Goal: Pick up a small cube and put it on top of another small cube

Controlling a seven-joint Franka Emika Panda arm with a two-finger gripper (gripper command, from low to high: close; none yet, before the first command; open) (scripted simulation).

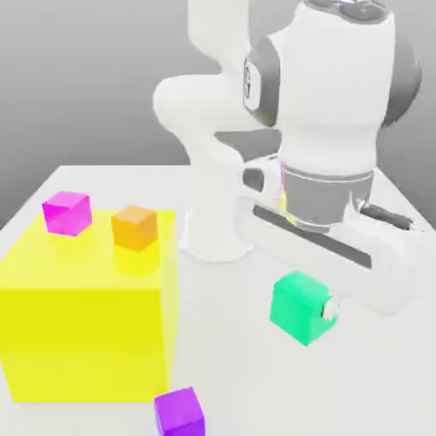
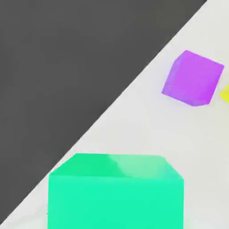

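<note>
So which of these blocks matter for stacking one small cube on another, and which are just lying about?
Part of the job:
- green cube, held in the end effector
- orange cube, sitting on the big yellow block

Just lying about:
- pink cube, also on the yellow block
- purple cube, on the table by the yellow block

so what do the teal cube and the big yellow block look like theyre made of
Teal cube: plain matte, uniform colour, soft shading without sharp highlights; looks like painted plastic or foam, though a render leaves it open. Big yellow block: equally flat but slightly glossy on top, faintly mirroring the orange cube.
</note>
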